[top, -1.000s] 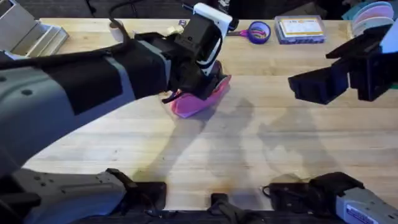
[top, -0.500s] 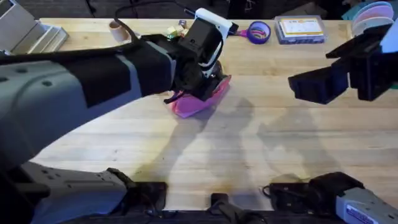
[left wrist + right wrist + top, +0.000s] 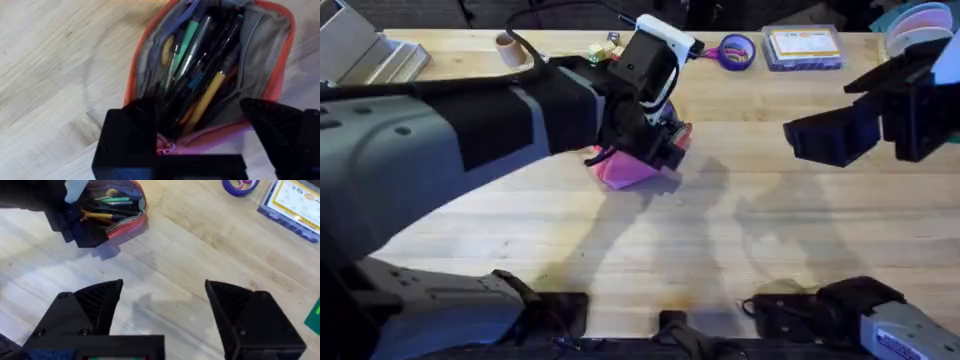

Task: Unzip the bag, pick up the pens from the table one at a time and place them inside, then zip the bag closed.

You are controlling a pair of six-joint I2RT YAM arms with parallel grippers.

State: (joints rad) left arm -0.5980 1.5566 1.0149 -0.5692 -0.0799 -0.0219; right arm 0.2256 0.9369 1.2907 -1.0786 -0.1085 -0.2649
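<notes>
Left claw (image 3: 200, 145) lowered over open bag (image 3: 630, 168) | pens (image 3: 200, 75) inside; right claw (image 3: 162, 315) open

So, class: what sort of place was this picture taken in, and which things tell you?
Probably a robotics lab workbench: a butcher-block table with two robot arms mounted at its edge, and stationery on it, a pink pencil pouch full of pens and purple-handled scissors.

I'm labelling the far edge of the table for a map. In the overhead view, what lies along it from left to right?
Grey metal tray → small brown cup → small yellow and brown bits → purple-handled scissors → clear box with a printed label → stacked plates.
</notes>
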